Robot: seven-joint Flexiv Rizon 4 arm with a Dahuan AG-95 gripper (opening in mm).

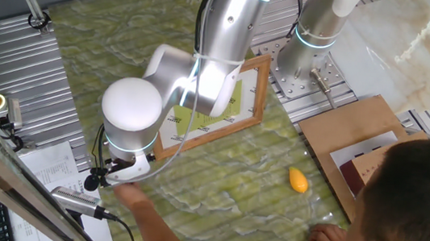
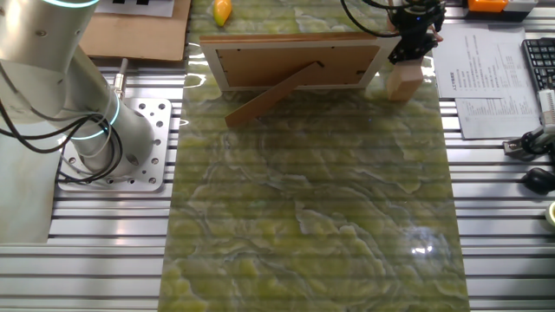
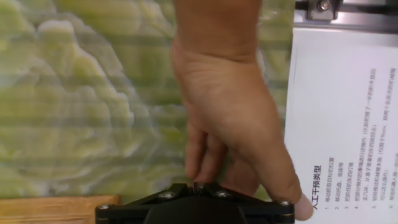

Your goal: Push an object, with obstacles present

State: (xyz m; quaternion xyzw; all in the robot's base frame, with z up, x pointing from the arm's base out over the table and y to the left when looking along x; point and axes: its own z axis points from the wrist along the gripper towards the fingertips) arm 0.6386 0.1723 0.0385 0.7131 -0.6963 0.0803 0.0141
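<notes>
Hand view: black jaws (image 3: 196, 208) at 6 o'clock, fingertips hidden, so cannot tell whether released or clenched. Person's bare hand (image 3: 233, 118) reaches down just beyond them, over green marbled surface (image 3: 81, 106). Printed paper sheet (image 3: 345, 118) at 3 o'clock.

Other fixed view: small pale tan wooden block (image 2: 404, 82) sits directly under jaws, just beside right end of large wooden picture frame (image 2: 295, 62). Small orange-yellow teardrop piece (image 2: 223, 11) at 12 o'clock, beyond frame.

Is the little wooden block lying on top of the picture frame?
No, the wooden block sits on the green mat just off the picture frame's corner, under the gripper.
</notes>
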